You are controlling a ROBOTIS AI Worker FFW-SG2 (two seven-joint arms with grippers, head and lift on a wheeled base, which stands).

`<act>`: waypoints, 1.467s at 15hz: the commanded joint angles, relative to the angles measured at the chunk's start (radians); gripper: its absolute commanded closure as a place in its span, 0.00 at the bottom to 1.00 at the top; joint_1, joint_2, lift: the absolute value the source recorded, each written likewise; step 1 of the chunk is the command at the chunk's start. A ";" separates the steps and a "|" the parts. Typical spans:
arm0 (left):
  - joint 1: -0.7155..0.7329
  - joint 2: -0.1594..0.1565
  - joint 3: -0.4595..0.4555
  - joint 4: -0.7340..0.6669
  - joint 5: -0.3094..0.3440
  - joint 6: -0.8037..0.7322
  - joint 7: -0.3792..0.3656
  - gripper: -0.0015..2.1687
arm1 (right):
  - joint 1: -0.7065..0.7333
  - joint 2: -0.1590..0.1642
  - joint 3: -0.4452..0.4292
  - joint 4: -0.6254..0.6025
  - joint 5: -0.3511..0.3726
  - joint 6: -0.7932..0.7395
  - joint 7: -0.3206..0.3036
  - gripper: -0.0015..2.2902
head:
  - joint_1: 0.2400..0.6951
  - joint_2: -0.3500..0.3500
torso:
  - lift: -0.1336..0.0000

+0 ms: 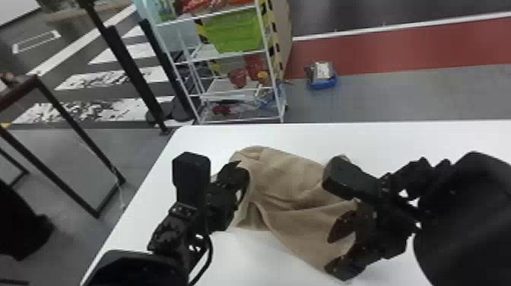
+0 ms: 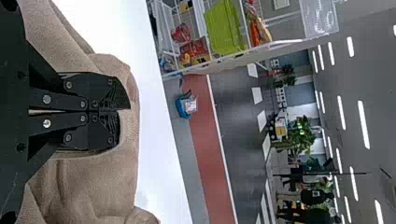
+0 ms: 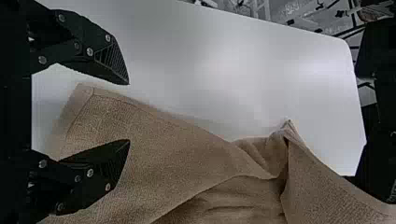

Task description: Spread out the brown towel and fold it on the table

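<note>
Right arm (image 1: 467,224), cropped | brown towel (image 1: 289,178), partly hidden behind left arm (image 1: 176,230)

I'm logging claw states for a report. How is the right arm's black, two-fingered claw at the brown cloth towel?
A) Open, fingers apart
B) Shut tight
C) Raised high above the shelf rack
A: in the right wrist view, the right claw has its two fingers well apart, with the brown towel showing between them.

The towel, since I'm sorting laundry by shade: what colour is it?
Brown, a sandy tan; the towel shows best in the right wrist view.
</note>
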 commanded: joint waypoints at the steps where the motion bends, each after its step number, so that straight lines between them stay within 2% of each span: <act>1: 0.001 0.000 0.005 0.003 0.005 -0.001 0.000 0.71 | -0.006 0.009 0.025 0.020 0.018 -0.011 0.005 0.23 | 1.00 1.00 | 0.07; 8: 0.003 0.001 0.011 0.013 0.010 -0.026 -0.001 0.71 | -0.032 0.018 0.061 0.083 0.057 -0.045 0.005 0.23 | 1.00 1.00 | 0.07; 11: 0.004 0.001 0.017 0.018 0.013 -0.038 -0.001 0.71 | -0.033 0.018 0.069 0.100 0.063 -0.060 0.005 0.29 | 1.00 1.00 | 0.07; 22: 0.006 0.000 0.031 0.024 0.027 -0.051 -0.005 0.71 | -0.039 0.022 0.103 0.138 0.118 -0.131 0.005 0.30 | 1.00 1.00 | 0.07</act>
